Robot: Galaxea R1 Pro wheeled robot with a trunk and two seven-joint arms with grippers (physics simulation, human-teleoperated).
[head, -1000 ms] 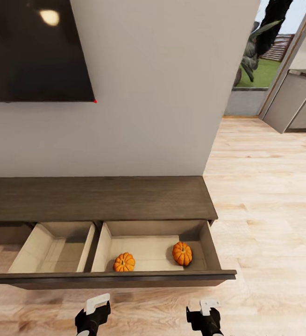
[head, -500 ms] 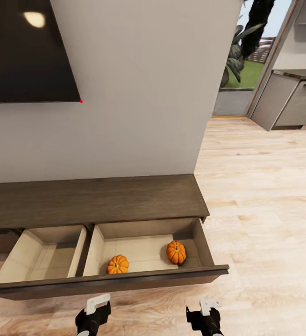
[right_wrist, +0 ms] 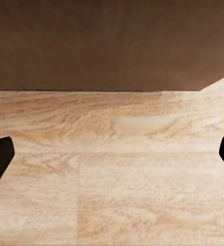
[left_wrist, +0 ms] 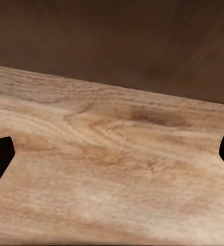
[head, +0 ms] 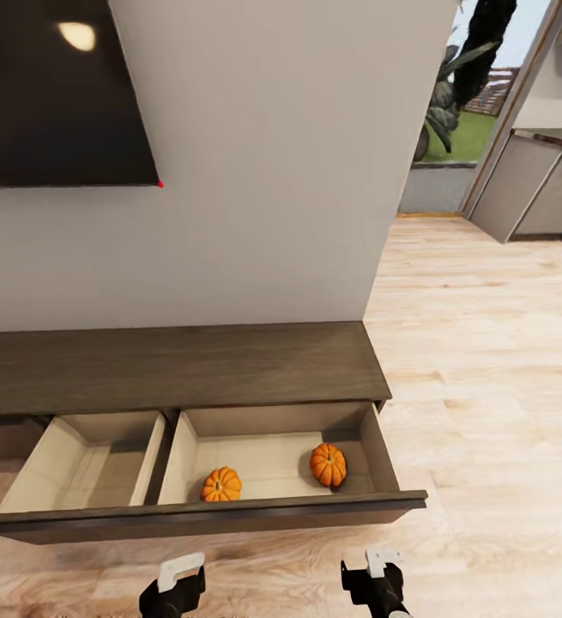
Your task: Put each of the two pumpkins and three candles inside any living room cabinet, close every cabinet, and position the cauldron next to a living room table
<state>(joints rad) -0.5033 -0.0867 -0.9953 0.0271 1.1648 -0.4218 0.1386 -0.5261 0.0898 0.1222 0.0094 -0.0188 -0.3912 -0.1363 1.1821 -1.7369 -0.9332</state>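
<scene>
Pumpkins, small, orange, ribbed: two (head: 221,485) (head: 328,464), apart in right compartment of pulled-out drawer, long dark-brown wooden cabinet (head: 178,367). Left gripper (left_wrist: 112,154) and right gripper (right_wrist: 112,154) spread wide, holding nothing, above pale wood floor (head: 486,386).

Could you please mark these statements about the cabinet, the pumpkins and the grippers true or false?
1. Both pumpkins lie in the same drawer compartment. True: one pumpkin sits near the drawer front, the other pumpkin nearer the right wall.
2. The cabinet is fully closed. False: its drawer is pulled out.
3. A candle stands in the left compartment. False: its visible part holds nothing.
4. The left gripper is open and holds nothing. True.
5. The right gripper is shut on a pumpkin. False: it is open over the wooden floor.
</scene>
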